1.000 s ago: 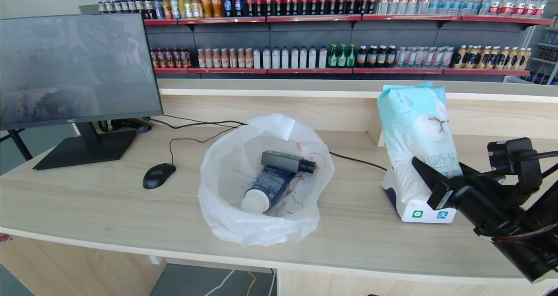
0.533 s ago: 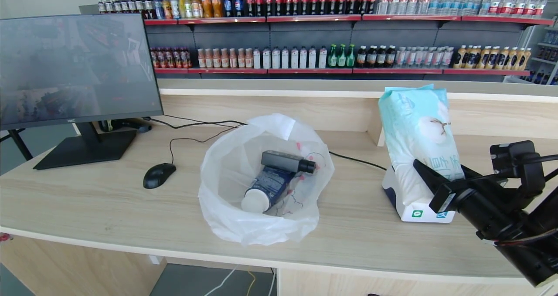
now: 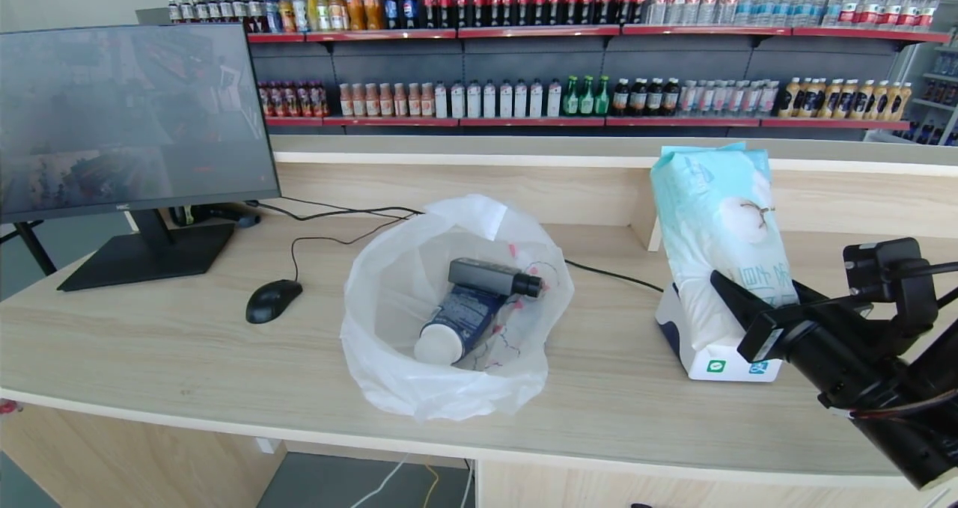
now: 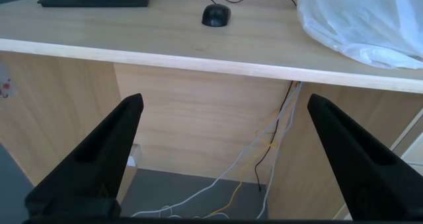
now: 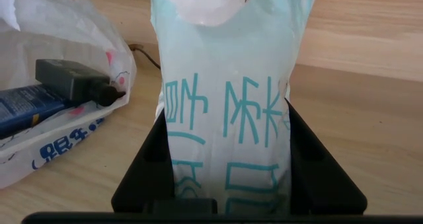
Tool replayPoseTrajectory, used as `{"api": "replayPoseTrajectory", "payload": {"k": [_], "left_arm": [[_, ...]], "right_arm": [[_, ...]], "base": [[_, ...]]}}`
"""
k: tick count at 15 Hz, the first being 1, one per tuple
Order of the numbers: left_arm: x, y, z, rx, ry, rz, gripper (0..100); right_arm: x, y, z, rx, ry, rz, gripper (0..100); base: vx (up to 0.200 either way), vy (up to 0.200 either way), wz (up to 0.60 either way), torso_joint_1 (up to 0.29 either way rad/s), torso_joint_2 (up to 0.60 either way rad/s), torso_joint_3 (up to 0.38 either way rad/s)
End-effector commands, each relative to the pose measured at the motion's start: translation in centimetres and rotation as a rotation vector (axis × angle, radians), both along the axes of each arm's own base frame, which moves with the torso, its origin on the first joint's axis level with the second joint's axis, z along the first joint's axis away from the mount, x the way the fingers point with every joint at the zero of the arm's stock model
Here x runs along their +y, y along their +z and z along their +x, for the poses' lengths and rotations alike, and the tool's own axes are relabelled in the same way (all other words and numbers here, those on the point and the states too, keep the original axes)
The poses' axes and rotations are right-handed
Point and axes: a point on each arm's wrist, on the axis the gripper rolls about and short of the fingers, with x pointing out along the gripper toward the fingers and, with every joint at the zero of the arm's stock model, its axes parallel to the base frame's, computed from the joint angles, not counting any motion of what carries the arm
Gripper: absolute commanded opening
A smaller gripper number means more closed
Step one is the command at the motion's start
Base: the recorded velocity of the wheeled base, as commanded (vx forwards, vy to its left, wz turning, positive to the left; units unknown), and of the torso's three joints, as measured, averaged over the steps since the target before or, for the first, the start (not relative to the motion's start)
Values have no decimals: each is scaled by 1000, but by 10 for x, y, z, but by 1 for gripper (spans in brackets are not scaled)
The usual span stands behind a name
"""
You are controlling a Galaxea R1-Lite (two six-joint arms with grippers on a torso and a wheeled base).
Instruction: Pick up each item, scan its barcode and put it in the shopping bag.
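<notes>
Right gripper (image 5: 225,121): jaws clamped on the lower part of the tissue pack (image 3: 715,216), one on each side. The pack's bottom end sits at the white scanner (image 3: 718,366); contact cannot be told. It is probably held there to present the barcode. Long axis close to upright, slightly tilted, top end up. Shopping bag (image 3: 449,392) stands open on the surface (image 3: 187,358) to the robot's left, with a bottle (image 3: 456,325) and dark box (image 3: 486,276) inside. Left gripper (image 4: 221,125): jaws wide apart, in front of the surface edge.
</notes>
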Motion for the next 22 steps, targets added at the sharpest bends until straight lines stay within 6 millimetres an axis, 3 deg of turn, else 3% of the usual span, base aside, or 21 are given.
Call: {"api": "replayPoseTrajectory", "payload": {"k": [1, 5, 7, 11, 22], "left_arm": [[0, 0, 0, -1, 0, 0, 100], [0, 0, 0, -1, 0, 0, 100], [0, 0, 0, -1, 0, 0, 100], [0, 0, 0, -1, 0, -2, 100], [0, 0, 0, -1, 0, -8, 100]], "right_arm": [[0, 7, 0, -33, 0, 11, 0], [-3, 20, -10, -86, 5, 39, 0], [-4, 20, -13, -89, 5, 41, 0], [-4, 20, -12, -88, 5, 41, 0], [-3, 20, -11, -88, 5, 41, 0]], "base": [[0, 0, 0, 0, 0, 0], [-50, 0, 0, 1, 1, 1], [-200, 0, 0, 17, 10, 0], [0, 0, 0, 0, 0, 0], [0, 200, 0, 7, 4, 4]]}}
